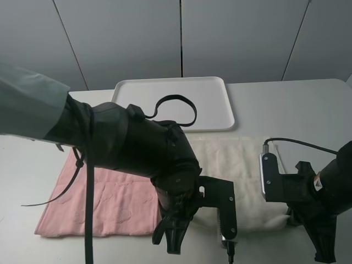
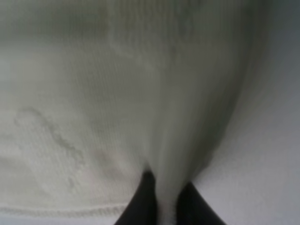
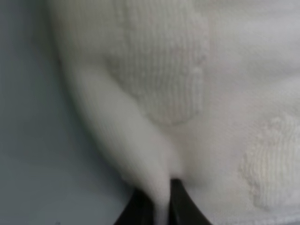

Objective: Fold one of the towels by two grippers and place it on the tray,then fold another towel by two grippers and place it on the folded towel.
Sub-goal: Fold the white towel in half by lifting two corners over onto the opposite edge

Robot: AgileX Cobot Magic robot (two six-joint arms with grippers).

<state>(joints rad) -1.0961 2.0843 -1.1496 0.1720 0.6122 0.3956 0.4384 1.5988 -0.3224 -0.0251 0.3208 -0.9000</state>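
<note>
I have both grippers down on the cream towel (image 1: 231,159), one at each end of its near edge. In its wrist view, the left gripper (image 2: 164,208) has its jaws pinched tight, with a ridge of cream cloth squeezed up between the fingers. The right gripper (image 3: 161,206) looks the same in its own wrist view, jaws nearly together with a fold of the same cloth caught between them. I read both as firm grips on the towel, not on bare table (image 1: 286,104).

The cream towel lies spread out on the table, its far edge just beside the tray's near rim. From the high camera it looks flat apart from the pinched spots, though my left arm hides its left part. The pink towel (image 1: 99,198) lies flat towards the table's left near corner, beside the cream one, with nothing holding it. The tray (image 1: 176,88) sits at the far middle of the table with nothing on it.

By my reckoning the task has hardly begun: I have the grip for the first fold, but no fold is made. I have yet to carry the near edge over to the far edge, move the folded cream towel onto the tray, and then fold the pink towel and stack it on top.
</note>
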